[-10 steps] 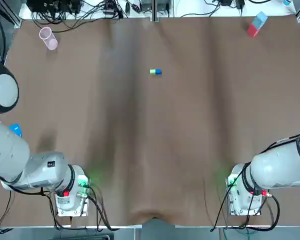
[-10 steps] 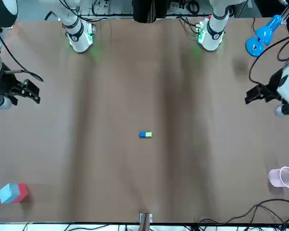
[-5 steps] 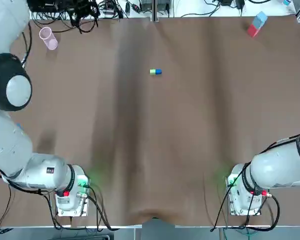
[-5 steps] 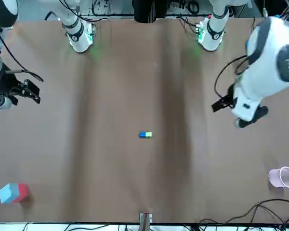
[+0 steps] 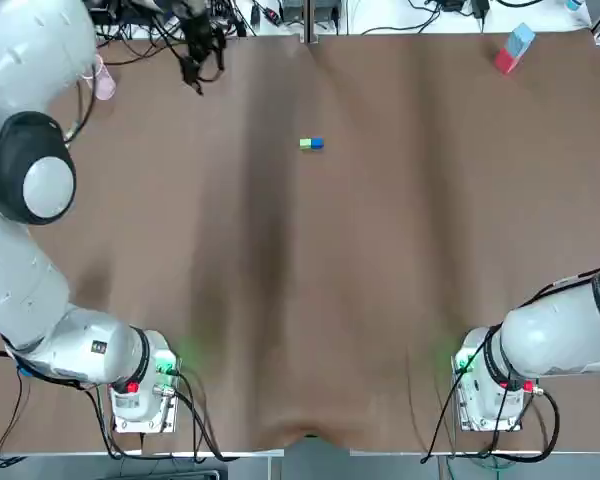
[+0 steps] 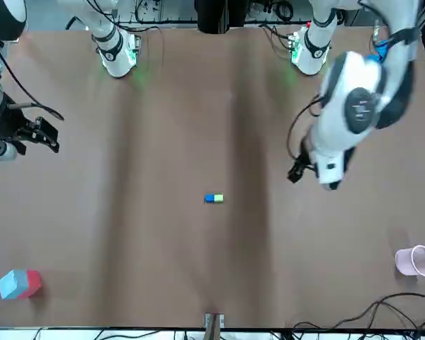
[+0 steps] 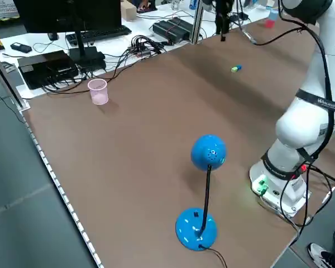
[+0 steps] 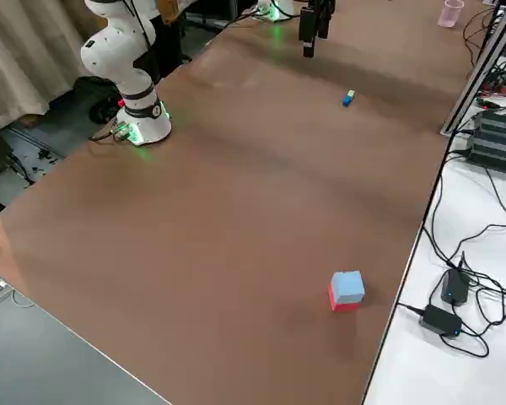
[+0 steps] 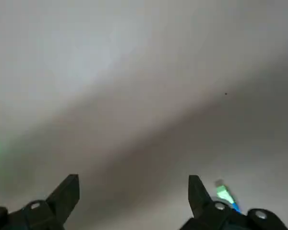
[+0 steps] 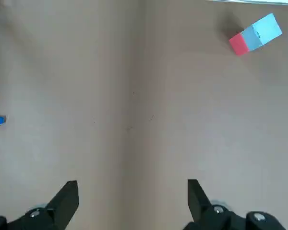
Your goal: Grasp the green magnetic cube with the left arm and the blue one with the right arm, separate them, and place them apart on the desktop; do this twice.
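On my overhead feed the green cube (image 5: 304,144) and the blue cube (image 5: 318,144) sit stuck together as one small bar on the brown table (image 5: 380,280). They lie in the far half, about midway between the two sides, with green on the robot's left and blue on its right. Neither is held.

The left arm (image 6: 358,106) is stretched far out from its base. Its big white elbow is raised high over the left half of the table, and the forearm angles down toward the middle. The left gripper (image 9: 133,191) hangs in the air to the robot's left of the cube pair, well apart from it and touching nothing. Its wrist camera shows both fingers (image 9: 67,191) spread wide with only bare table between them, and the cube pair lying off beside one fingertip.

The right arm (image 5: 560,335) is folded back on its own side. The right gripper (image 10: 133,196) hovers near the table's right edge, far from the cubes. Its fingers are spread apart too, with nothing between them.

Around the edges I can see a pink cup (image 6: 416,261) near the far left corner and a red and light-blue block (image 6: 18,283) near the far right corner. A blue desk lamp (image 7: 207,153) stands by the left edge, closer to the bases.
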